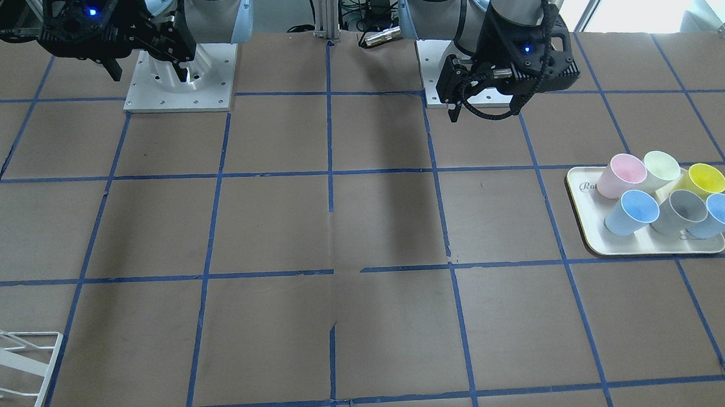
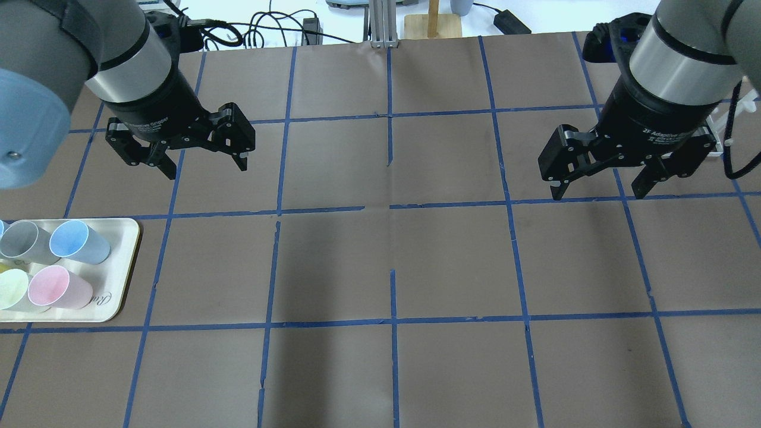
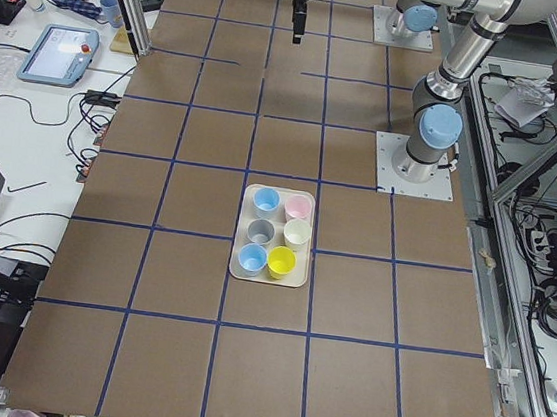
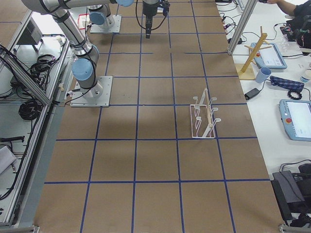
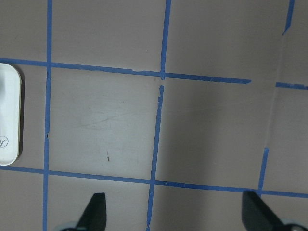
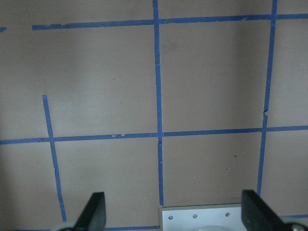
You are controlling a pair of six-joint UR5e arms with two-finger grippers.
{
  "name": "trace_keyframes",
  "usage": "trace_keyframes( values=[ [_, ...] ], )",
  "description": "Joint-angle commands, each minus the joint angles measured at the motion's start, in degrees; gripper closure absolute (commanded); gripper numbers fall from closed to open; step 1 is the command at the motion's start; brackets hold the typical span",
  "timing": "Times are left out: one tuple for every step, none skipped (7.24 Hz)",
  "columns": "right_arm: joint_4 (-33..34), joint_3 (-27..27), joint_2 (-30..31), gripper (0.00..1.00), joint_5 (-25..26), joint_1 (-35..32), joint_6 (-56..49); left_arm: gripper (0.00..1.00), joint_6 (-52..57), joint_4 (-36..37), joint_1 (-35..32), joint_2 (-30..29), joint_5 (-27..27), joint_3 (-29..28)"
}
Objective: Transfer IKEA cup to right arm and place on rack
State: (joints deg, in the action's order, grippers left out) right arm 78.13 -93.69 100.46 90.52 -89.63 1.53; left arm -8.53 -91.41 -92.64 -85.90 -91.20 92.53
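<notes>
Two pale blue cups [image 1: 635, 211] [image 1: 721, 215] stand upright among several cups on a cream tray [image 1: 583, 221] on my left side; I cannot tell which one is the IKEA cup. One blue cup [image 2: 77, 241] shows in the overhead view. My left gripper [image 2: 208, 169] is open and empty, held above the table behind the tray [image 2: 122, 291]. My right gripper [image 2: 597, 194] is open and empty above the table on the right. The white wire rack [image 4: 204, 119] stands near the table's far edge on my right; it also shows in the front view [image 1: 14, 359].
Pink [image 1: 618, 175], pale green [image 1: 661, 167], yellow [image 1: 701, 181] and grey [image 1: 681, 209] cups share the tray. Arm base plates [image 1: 180, 89] are bolted at the robot's side. A wooden stand [image 4: 252, 53] sits beyond the far edge. Blue tape lines grid the brown tabletop.
</notes>
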Motion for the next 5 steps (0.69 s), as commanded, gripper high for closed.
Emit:
trace_keyframes(
  values=[
    [0.01,0.09,0.00,0.00,-0.08,-0.02,0.05,0.00,0.18,0.01,0.27,-0.06,0.06,0.10],
    [-0.17,0.26,0.00,0.00,-0.08,0.07,0.05,0.00,0.18,-0.08,0.18,0.20,0.06,0.28],
    [-0.34,0.18,0.00,0.00,-0.08,0.24,-0.04,0.00,0.18,-0.08,0.27,0.12,0.06,0.28],
    [-0.52,0.44,0.00,0.00,-0.43,0.24,-0.12,0.00,0.18,0.01,0.27,0.38,0.06,0.10],
    [-0.61,0.53,0.00,0.00,-0.17,0.24,-0.13,0.00,1.31,-0.17,1.05,0.64,0.06,0.28]
  ],
)
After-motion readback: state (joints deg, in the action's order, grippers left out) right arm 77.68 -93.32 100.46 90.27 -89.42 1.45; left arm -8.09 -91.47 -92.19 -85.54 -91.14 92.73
